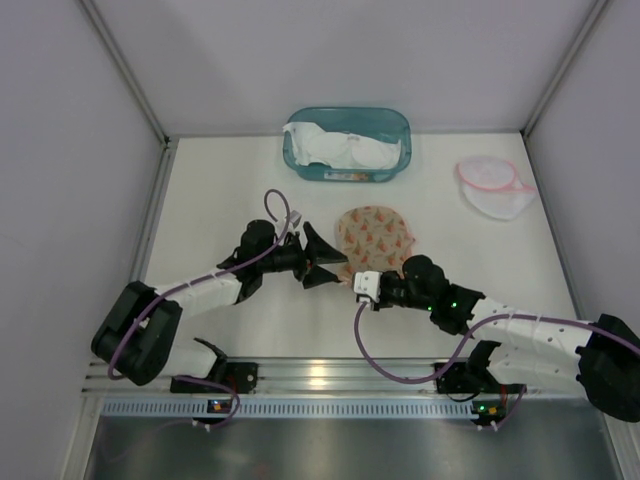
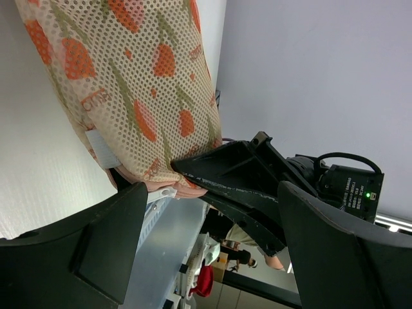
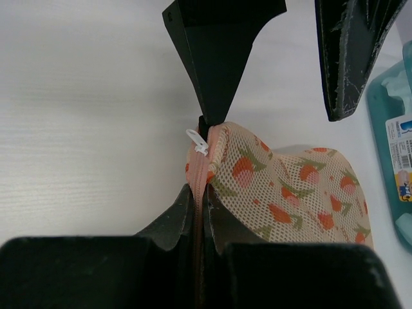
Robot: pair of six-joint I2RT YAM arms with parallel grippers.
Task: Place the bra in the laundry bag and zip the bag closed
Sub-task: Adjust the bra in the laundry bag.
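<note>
The laundry bag [image 1: 375,235], beige mesh with orange tulips, lies at the middle of the table. My right gripper [image 1: 362,285] is shut on its pink zipper seam [image 3: 198,212] at the near-left edge, with the seam pinched upright between the fingers. The white zipper pull [image 3: 197,141] sits at the end of the seam just past the fingertips. My left gripper [image 1: 322,260] stands open right beside that end, one finger [image 3: 219,58] just above the pull and touching nothing. In the left wrist view the bag [image 2: 129,84] hangs over the right gripper's finger [image 2: 244,174]. The bra is hidden.
A teal bin [image 1: 395,122] holding white padded garments [image 1: 335,148] stands at the back centre. A white mesh bag with a pink rim [image 1: 495,188] lies at the back right. Grey walls close in the table on both sides.
</note>
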